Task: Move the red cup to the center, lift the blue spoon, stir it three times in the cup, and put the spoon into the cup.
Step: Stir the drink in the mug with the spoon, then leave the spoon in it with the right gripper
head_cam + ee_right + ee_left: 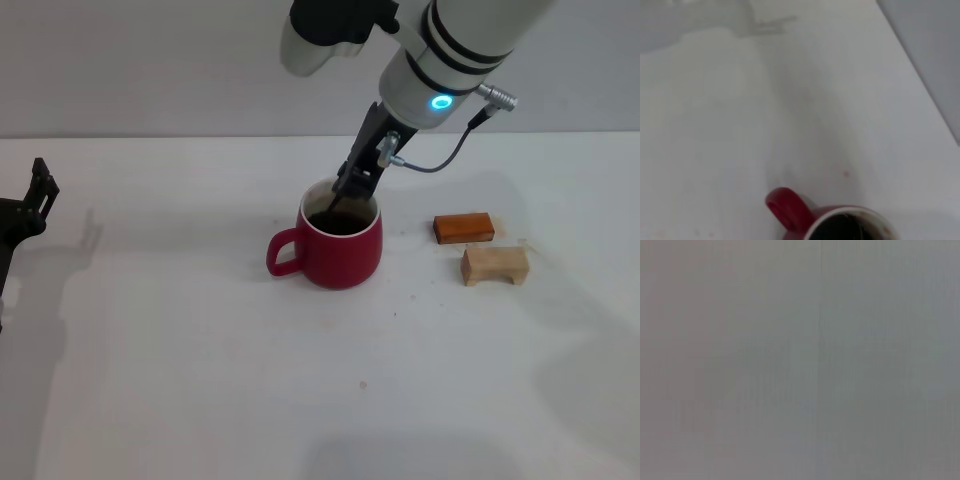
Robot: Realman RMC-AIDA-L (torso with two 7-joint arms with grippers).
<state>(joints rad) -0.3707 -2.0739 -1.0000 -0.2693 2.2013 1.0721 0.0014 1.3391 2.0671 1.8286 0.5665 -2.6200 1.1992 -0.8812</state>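
The left gripper (pixel 38 190) sits parked at the counter's (pixel 180 380) far left edge; its finger state cannot be told. The red cup (pixel 340 250) stands mid-counter, handle leftward. The right gripper (pixel 350 190) dips over its rim — finger state unclear, the spoon not discernible. Two blocks (pixel 480 245) lie right. The right wrist view shows only cup handle (pixel 785 207) and dark liquid (pixel 840 231) — the left wrist view, blank grey.

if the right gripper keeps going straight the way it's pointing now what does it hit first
The right gripper angles down into the red cup at the table's middle. Going on, it would likely meet the dark liquid first, then the cup's bottom or inner wall; depth is hard to judge. The left gripper sits parked far left.
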